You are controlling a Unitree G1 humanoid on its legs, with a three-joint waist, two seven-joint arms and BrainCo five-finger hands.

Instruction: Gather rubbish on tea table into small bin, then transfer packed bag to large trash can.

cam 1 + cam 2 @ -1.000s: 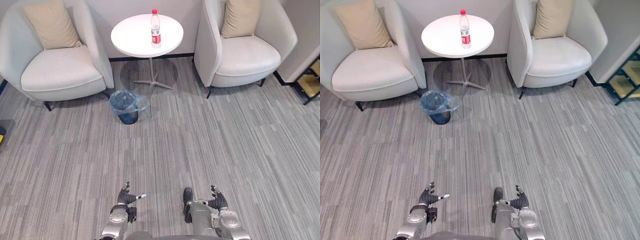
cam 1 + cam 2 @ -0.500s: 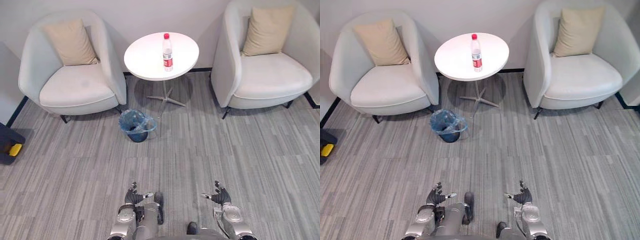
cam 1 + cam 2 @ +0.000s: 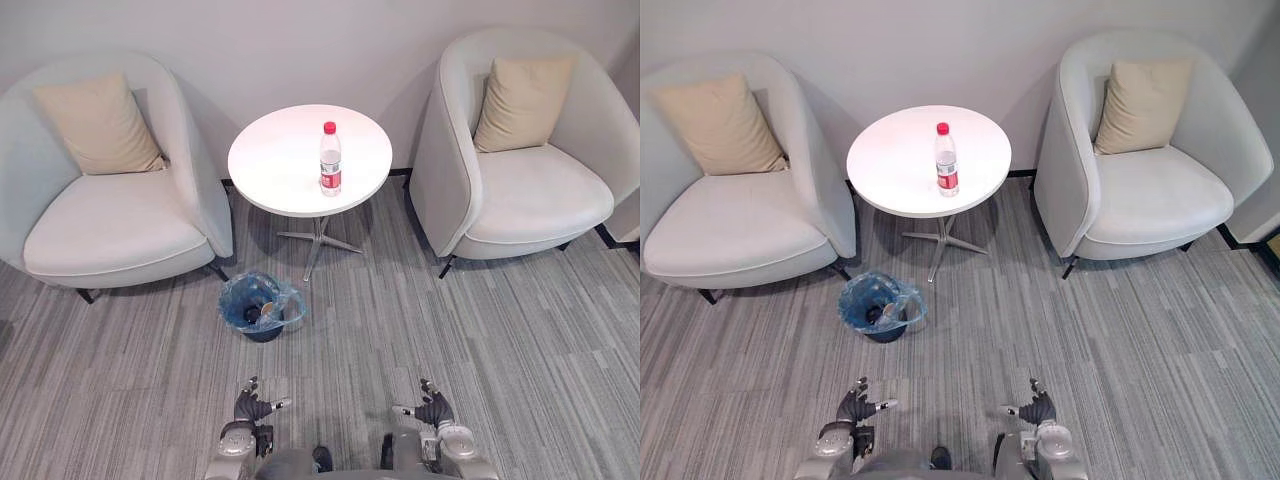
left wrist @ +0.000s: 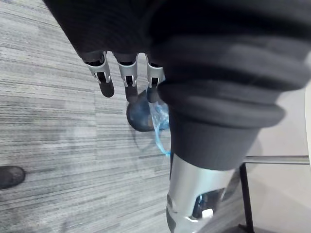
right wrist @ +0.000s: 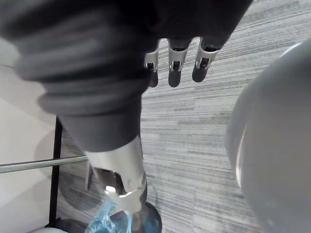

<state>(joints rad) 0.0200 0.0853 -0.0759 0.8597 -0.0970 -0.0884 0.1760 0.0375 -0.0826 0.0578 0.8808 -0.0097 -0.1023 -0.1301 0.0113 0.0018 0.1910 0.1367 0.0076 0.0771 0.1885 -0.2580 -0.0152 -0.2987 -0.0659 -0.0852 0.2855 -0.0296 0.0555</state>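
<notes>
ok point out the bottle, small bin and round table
bottle [image 3: 330, 163]: left eye view, its clear body
small bin [image 3: 233, 300]: left eye view, blue-lined rim
round table [image 3: 275, 160]: left eye view, bare top

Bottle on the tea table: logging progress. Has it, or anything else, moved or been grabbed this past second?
Only the camera shifted. The bottle still stands on the table, the small bin beside its base, and the left hand and right hand stay open, empty.

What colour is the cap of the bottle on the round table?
The cap is red; it shows best in the left eye view.
</notes>
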